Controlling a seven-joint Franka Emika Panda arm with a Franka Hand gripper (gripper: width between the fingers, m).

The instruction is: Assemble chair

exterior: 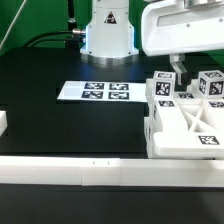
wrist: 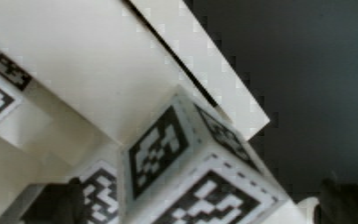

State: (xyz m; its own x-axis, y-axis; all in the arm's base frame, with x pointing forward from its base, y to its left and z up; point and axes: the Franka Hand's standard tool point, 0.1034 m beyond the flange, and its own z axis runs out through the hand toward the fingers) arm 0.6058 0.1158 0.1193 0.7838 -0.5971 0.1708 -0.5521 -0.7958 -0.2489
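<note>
Standing upright, chair (exterior: 190, 118) posts, gripper (exterior: 180, 72) above

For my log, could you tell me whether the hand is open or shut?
Open: the hand hangs over the chair parts, fingertips apart.

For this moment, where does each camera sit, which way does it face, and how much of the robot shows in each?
Exterior view: off the arm, low at the table's near edge, looking across the black table toward the robot base; the marker board lies mid-table, and the arm's white wrist housing hangs over the chair parts on that view's right.
Wrist view: on the wrist, looking close at a tagged block; dark, blurred finger tips show at the edge.
Shared: the tagged white chair parts.
</note>
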